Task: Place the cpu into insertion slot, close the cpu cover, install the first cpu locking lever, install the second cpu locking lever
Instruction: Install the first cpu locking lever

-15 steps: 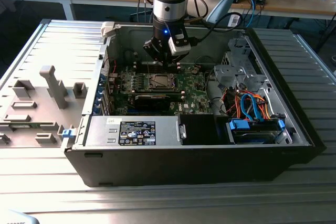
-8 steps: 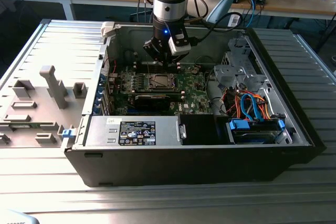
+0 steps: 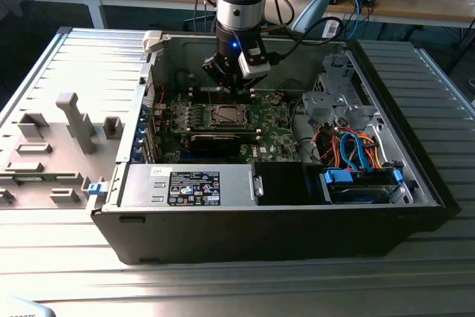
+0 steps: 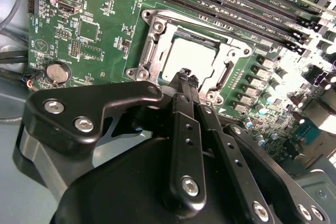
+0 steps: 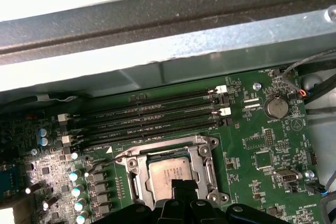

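Pinched together with nothing visibly between its tips, the gripper [image 4: 185, 74] hangs just over one edge of the cpu [image 4: 195, 56]. That chip already lies flat in the insertion slot [image 4: 149, 22], ringed by green board [image 4: 100, 30] beside the memory slots [image 5: 152, 116]. The cpu cover [image 4: 157, 56] appears to lie down around it, though that is a judgement. Whether either locking lever is latched cannot be told, so the lever steps likely remain. The open computer case [image 3: 223, 235] rests on a ribbed metal table [image 3: 415, 280], with a cluttered workbench [image 3: 438, 5] behind it.
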### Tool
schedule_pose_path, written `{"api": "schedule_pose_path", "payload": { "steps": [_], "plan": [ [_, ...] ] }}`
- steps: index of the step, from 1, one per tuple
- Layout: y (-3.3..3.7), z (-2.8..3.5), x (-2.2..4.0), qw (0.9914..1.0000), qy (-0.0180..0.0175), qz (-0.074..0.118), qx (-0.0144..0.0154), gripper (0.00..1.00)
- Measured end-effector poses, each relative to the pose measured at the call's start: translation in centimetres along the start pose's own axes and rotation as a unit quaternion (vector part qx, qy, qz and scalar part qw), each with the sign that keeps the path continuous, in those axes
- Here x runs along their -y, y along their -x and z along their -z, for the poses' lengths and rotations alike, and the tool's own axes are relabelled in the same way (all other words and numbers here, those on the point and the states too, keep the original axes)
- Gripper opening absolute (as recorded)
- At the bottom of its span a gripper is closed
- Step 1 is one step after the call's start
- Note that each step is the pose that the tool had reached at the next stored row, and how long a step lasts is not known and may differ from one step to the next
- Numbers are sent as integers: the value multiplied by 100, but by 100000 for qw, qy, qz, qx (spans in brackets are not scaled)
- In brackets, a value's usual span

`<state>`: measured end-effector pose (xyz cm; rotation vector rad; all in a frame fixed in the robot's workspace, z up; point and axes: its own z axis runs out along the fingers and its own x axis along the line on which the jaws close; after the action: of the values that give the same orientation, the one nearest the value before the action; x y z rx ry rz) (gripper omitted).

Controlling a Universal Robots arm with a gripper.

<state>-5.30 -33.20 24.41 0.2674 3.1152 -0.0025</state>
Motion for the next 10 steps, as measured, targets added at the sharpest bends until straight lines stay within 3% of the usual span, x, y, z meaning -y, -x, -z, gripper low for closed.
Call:
{"api": "schedule_pose_path", "payload": {
  "steps": [10],
  "plan": [
    [0, 0, 0, 99999, 6, 318, 0, 11]
  ]
}}
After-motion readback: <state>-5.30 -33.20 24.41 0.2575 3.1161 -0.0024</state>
